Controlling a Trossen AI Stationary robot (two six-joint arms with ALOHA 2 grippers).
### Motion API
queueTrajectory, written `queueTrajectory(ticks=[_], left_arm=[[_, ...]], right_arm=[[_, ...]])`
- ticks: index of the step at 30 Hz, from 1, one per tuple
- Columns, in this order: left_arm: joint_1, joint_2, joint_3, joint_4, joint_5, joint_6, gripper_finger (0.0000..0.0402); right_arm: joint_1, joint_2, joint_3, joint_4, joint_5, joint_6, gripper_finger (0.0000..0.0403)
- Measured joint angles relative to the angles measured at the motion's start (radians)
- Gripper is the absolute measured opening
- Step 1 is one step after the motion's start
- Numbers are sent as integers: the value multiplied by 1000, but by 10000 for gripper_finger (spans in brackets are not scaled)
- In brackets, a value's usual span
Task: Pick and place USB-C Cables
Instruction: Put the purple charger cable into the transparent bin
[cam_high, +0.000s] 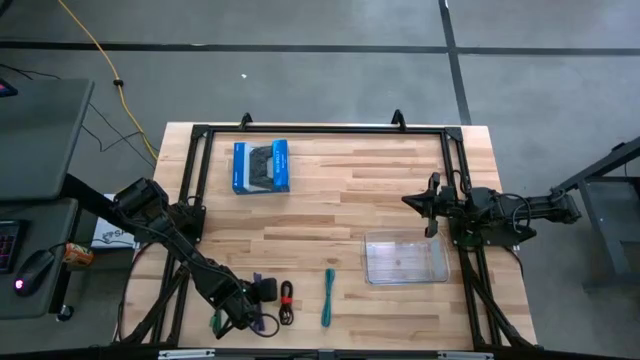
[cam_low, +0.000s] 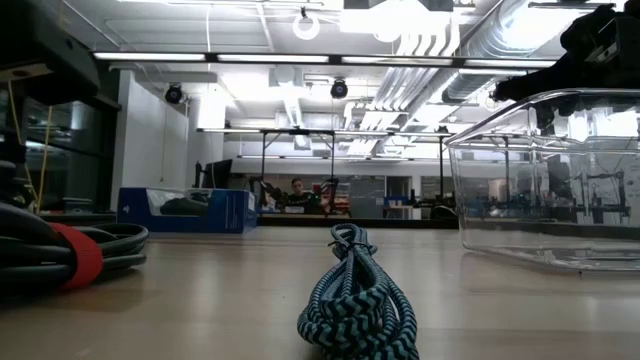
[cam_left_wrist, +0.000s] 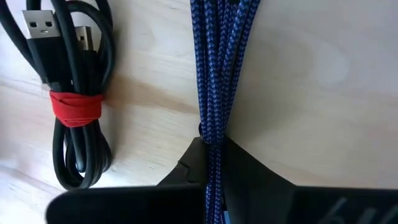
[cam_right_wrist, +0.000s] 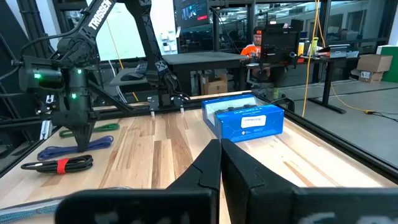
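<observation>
My left hand was down at the surface's front-left edge, fingers pinched shut on the purple cable, which lay flat on the wood. Black cable with red band lay just beside it, green cable at the left, teal cable nearer the middle. My right hand hovered near the right edge above the clear bin, fingers closed on nothing.

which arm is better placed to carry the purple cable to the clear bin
Left. Its end effector is shut on the purple braided cable bundle; the right end effector waits near the clear plastic bin.
</observation>
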Motion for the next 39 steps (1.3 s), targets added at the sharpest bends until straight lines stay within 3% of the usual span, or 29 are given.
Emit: queueTrajectory(ticks=[11,27,31,39], left_arm=[[-9,-57,0,16,0,-125,0],[-73,-380,99,40,13,-524,0],[-67,-450,100,72,-4,-652,0],[-64,-478,100,98,-92,-685,0]], right_arm=[[0,0,0,0,0,0,0],[0,0,0,0,0,0,0],[0,1,0,0,0,0,0],[0,1,0,0,0,0,0]])
